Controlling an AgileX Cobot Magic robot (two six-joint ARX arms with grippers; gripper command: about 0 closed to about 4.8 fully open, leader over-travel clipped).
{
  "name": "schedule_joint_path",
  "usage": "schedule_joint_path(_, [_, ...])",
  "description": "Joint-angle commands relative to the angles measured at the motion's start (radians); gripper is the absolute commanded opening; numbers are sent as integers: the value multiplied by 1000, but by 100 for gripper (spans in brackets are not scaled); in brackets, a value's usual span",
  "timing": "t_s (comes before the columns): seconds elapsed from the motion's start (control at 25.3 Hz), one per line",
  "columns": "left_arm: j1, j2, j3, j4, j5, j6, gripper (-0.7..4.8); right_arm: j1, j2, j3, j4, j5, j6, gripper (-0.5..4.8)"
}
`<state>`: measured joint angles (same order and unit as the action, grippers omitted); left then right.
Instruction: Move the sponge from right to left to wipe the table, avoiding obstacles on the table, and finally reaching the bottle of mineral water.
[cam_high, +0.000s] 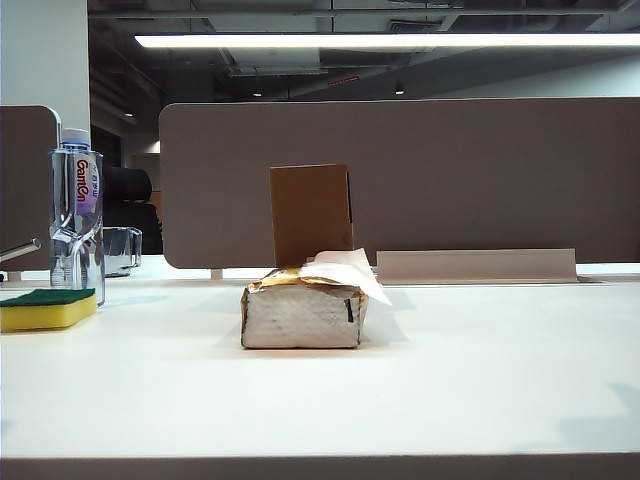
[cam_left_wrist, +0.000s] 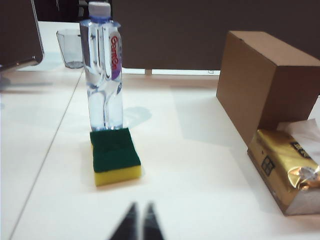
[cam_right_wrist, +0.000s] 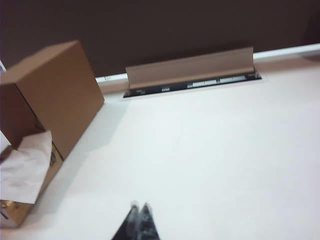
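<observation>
The yellow sponge (cam_high: 47, 307) with its dark green top lies on the white table (cam_high: 420, 370) at the far left, touching the foot of the mineral water bottle (cam_high: 77, 215). In the left wrist view the sponge (cam_left_wrist: 115, 155) sits just in front of the bottle (cam_left_wrist: 103, 65). My left gripper (cam_left_wrist: 140, 205) hovers back from the sponge, shut and empty. My right gripper (cam_right_wrist: 139, 205) is shut and empty over bare table, beside the brown cardboard box (cam_right_wrist: 55, 92). Neither gripper shows in the exterior view.
The tissue pack (cam_high: 303, 312) with white tissue sticking out lies mid-table in front of the upright cardboard box (cam_high: 311, 213). A glass cup (cam_high: 121, 250) stands behind the bottle. A raised cable flap (cam_high: 476, 265) lies along the back edge below the partition.
</observation>
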<state>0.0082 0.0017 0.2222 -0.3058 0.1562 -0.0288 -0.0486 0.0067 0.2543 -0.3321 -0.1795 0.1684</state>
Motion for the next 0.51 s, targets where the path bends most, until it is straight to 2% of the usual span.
schedule_joint_path(0.04, [0, 1, -32, 40, 5, -11, -6, 1, 0, -43, 60, 0, 5, -6])
schedule_joint_path(0.28, [0, 1, -124, 112, 5, -9, -6, 1, 0, -122, 77, 2, 3, -6])
schedule_joint_path(0.51, [0, 1, -159, 122, 5, -6, -6, 1, 0, -190, 95, 2, -39, -6])
